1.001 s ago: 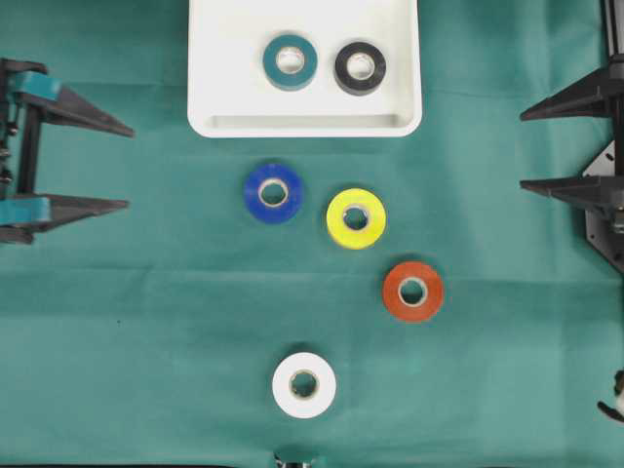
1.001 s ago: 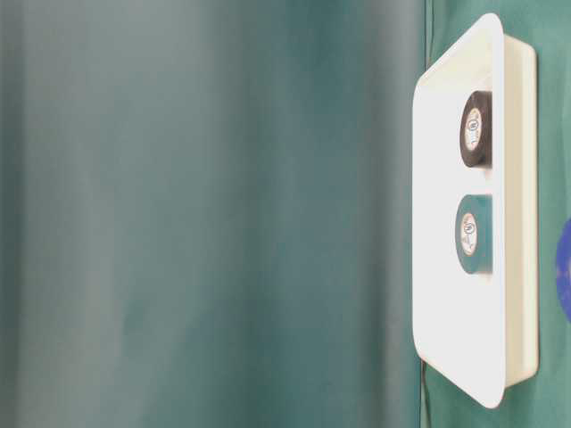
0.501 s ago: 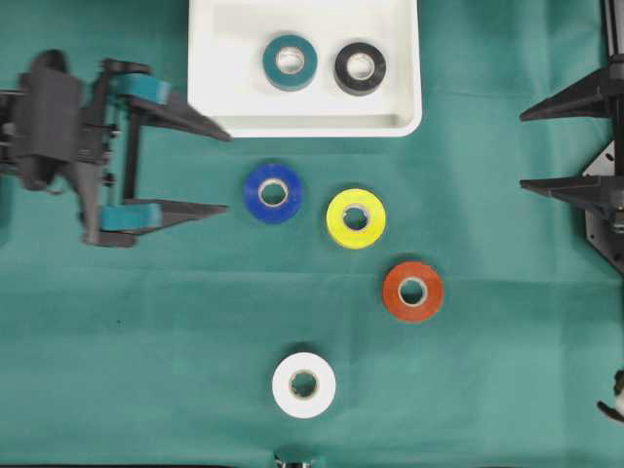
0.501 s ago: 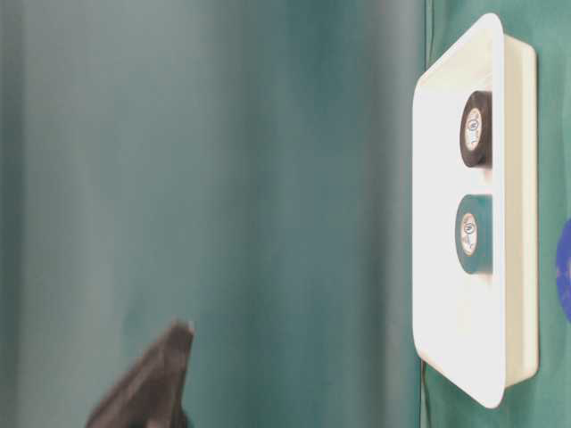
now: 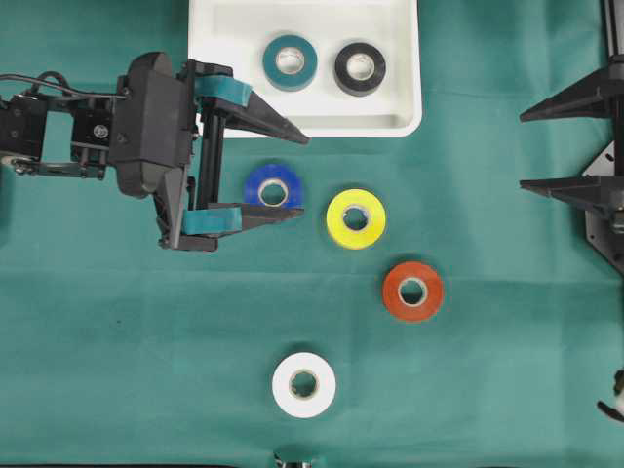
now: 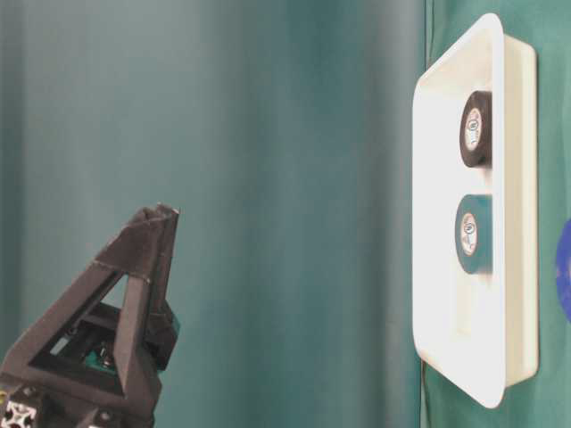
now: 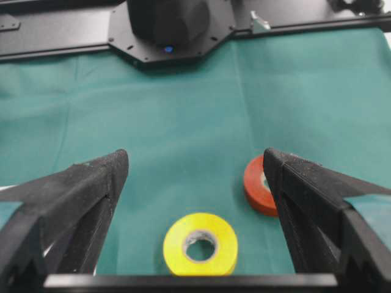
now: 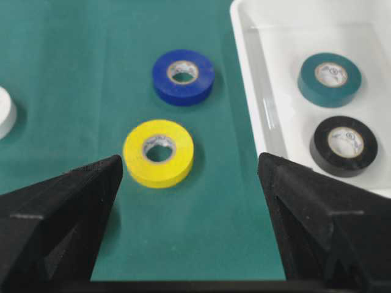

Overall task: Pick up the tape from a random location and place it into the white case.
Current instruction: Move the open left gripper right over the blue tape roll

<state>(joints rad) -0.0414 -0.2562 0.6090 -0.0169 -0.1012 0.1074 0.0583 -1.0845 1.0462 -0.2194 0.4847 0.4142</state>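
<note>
White tape roll lies nearest, alone on the green surface; orange roll and yellow roll sit farther up. Left tool has swept in from the left edge within the last second, jaws wide apart, empty, now straddling the blue roll from above: likely the next pick. Right tool unmoved, spread wide, empty. Farthest, the white case already holds teal roll and black roll.
</note>
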